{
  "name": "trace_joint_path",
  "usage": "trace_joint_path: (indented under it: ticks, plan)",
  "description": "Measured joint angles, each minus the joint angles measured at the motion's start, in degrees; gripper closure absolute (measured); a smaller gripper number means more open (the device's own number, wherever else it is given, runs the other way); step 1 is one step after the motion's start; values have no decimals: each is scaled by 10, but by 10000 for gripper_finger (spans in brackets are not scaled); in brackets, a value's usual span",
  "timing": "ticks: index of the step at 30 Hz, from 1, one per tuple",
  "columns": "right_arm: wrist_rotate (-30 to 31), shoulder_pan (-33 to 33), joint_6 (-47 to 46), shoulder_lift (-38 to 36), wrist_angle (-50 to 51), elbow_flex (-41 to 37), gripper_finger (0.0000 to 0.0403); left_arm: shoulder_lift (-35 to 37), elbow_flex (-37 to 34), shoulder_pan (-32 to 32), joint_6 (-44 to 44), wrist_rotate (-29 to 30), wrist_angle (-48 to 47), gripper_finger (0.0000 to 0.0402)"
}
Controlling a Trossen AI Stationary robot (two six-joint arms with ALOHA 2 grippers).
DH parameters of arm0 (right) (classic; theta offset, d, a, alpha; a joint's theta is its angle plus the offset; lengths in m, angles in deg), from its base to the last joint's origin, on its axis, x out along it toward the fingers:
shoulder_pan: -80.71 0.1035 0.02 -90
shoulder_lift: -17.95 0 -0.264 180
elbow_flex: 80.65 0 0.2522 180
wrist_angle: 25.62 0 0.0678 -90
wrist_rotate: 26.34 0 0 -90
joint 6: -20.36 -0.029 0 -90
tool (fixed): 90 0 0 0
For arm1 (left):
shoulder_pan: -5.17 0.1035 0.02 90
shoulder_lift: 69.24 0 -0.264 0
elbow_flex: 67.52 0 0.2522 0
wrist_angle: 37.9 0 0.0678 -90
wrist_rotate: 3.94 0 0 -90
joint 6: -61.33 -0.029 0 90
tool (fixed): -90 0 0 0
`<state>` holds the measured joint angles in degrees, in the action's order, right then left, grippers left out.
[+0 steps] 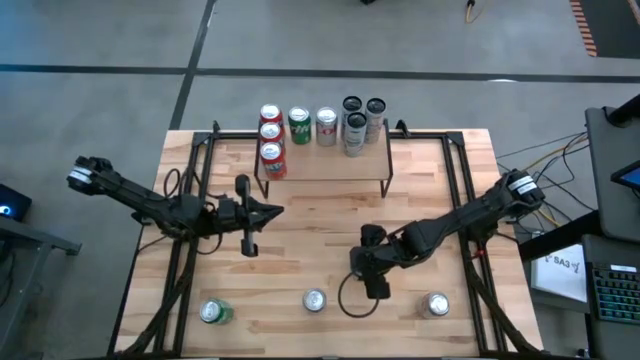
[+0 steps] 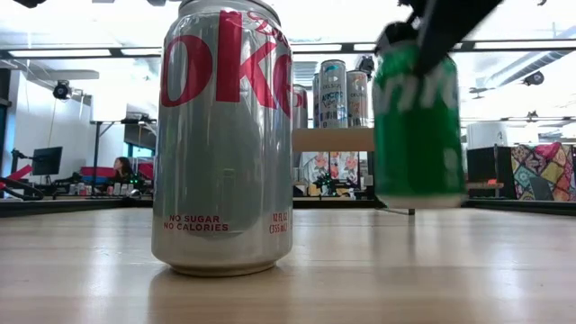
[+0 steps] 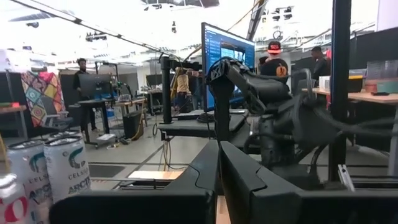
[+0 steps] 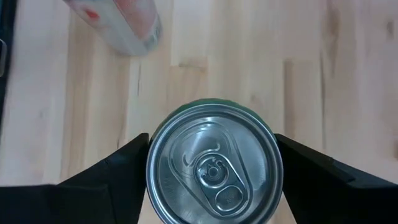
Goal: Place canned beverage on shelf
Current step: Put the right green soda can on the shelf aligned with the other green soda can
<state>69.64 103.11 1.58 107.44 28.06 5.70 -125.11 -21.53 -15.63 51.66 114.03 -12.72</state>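
Observation:
A green can [image 2: 418,126] hangs upright a little above the tabletop, with my right gripper [image 4: 211,158] shut on it near the table's middle front [image 1: 372,278]. In the high view the gripper hides this can. The shelf [image 1: 320,168] stands at the far edge and bears several upright cans [image 1: 300,125]. My left gripper [image 1: 277,210] hovers shut at the table's left, pointing toward the right side, with nothing in it. My right gripper pinches the green can's side wall just under its top rim [image 4: 149,165], one finger [image 4: 121,171] on each side. The fingers come slanting down from above and from the table's right. The can stays upright, lid up, its base [image 2: 418,200] just clear of the table.
A Diet Coke can [image 2: 225,135] stands at the near edge [image 1: 314,300]. A green can [image 1: 215,312] stands front left, a silver can [image 1: 437,304] front right. A black cord loop [image 1: 352,298] lies beside my right gripper. Bare wood lies between the shelf and the arms.

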Motion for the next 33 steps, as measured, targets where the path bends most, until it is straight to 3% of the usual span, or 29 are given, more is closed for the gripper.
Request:
trace_joint_path:
  ticks: [8, 17, 33]
  plan:
    - [1, -42, 57, 1, 90, 115, 120, 39, 0, 0, -64, 1, -5, 402]
    - [0, -102, 130, 7, 120, 197, 120, 85, 0, 0, -103, 1, -34, 402]
    - [-26, -176, 285, 167, 262, 481, 120, 130, 0, 0, -124, 2, -94, 402]
